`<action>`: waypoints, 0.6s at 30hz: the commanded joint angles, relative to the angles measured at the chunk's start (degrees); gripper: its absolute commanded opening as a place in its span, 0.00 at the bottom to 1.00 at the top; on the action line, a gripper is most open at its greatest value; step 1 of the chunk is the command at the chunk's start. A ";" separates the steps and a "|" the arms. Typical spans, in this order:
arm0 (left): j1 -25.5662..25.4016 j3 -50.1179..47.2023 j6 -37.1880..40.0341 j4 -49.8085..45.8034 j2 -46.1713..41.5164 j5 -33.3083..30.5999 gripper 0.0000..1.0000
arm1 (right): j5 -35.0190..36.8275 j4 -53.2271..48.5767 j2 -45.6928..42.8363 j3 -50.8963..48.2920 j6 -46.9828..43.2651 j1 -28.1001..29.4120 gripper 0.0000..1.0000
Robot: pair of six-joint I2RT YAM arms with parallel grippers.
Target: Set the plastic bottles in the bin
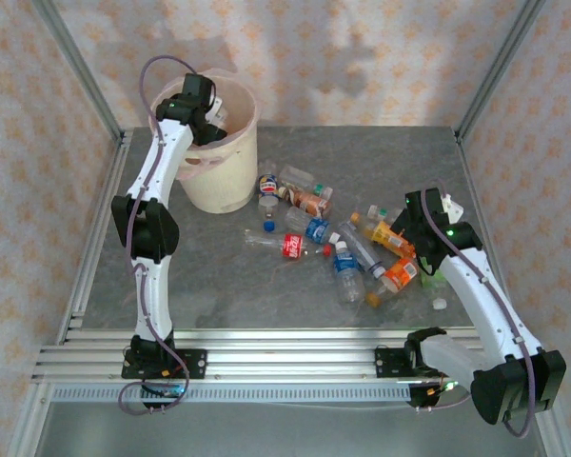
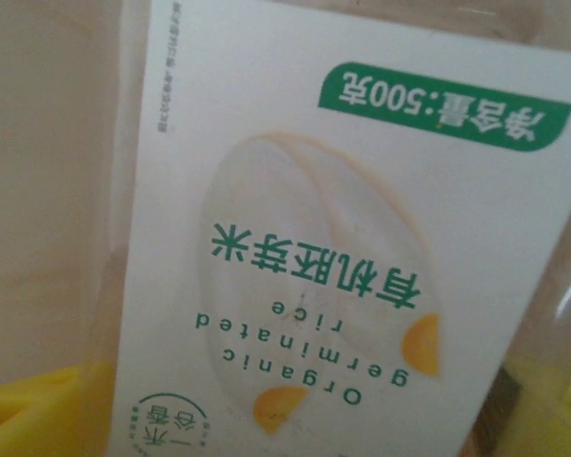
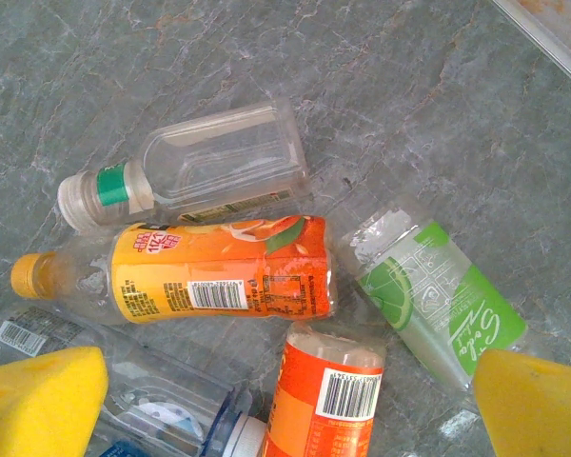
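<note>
Hanging over bottles [image 3: 228, 276], R fingers [image 3: 38, 400] gape wide; L fingers [image 2: 29, 409] flank white-label bottle [image 2: 362, 238], hold unclear.

Robot lab test cell. Evidence: aluminium extrusion frame [image 1: 81, 76] boxing the workspace, floral-pattern backdrop panels [image 1: 362, 57] as walls, grey stone-look tabletop [image 1: 209, 286], 2 white robot arms [image 1: 157, 171] bolted to slotted alu rails [image 1: 285, 354] at near edge. Staged props on top: scattered plastic bottles [image 1: 293, 246], cream bin [image 1: 219, 181] w/ pink liner.
</note>
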 commanded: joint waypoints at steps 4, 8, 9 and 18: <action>0.29 3.50 -0.33 -1.49 -1.72 -2.35 1.00 | 0.48 -0.68 0.28 1.13 0.56 0.33 0.99; 0.27 4.28 -1.52 -0.92 -4.04 -2.50 1.00 | 0.22 -0.50 0.21 1.05 0.42 0.31 0.99; 0.27 4.43 -1.79 -0.75 -4.72 -2.52 1.00 | 0.12 -0.45 0.19 1.04 0.45 0.30 0.99; 0.27 4.57 -5.28 1.06 -13.42 -2.51 1.00 | -0.10 -0.33 -0.34 0.70 -0.06 0.34 0.99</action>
